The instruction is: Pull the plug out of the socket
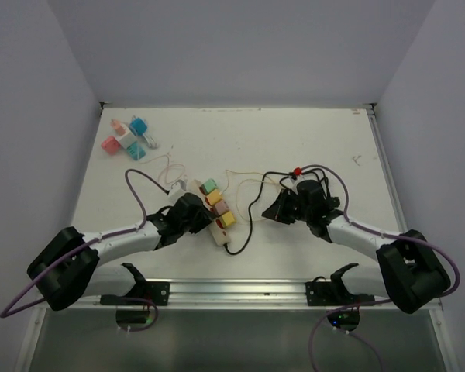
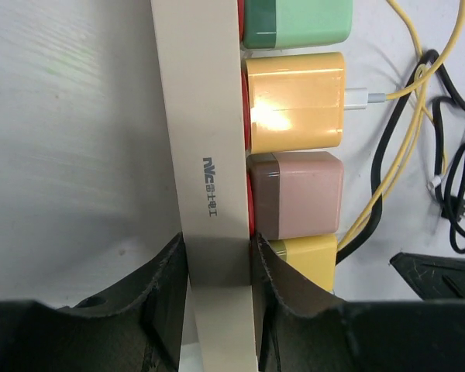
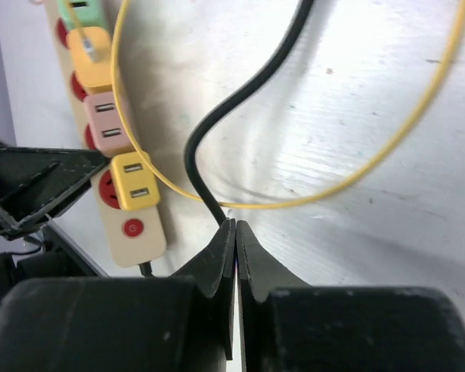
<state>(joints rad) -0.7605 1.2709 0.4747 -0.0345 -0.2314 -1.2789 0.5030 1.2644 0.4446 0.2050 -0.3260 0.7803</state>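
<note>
A beige power strip (image 1: 217, 226) lies at the table's middle with four plug adapters in it: green (image 1: 209, 187), orange (image 1: 214, 198), pink (image 1: 220, 208) and yellow (image 1: 227, 220). My left gripper (image 1: 187, 213) is shut on the strip's body (image 2: 205, 116), its fingers (image 2: 167, 271) pinching both sides just beside the yellow adapter (image 2: 306, 256) and the pink adapter (image 2: 298, 194). My right gripper (image 1: 277, 208) is shut and empty (image 3: 235, 226), to the right of the strip (image 3: 136, 232), its tips next to a black cable (image 3: 217, 124).
A thin yellow cable (image 3: 356, 174) from the orange adapter (image 2: 294, 101) loops over the table between the arms. Several loose pink, blue and white adapters (image 1: 125, 138) lie at the back left. Walls enclose the table on three sides.
</note>
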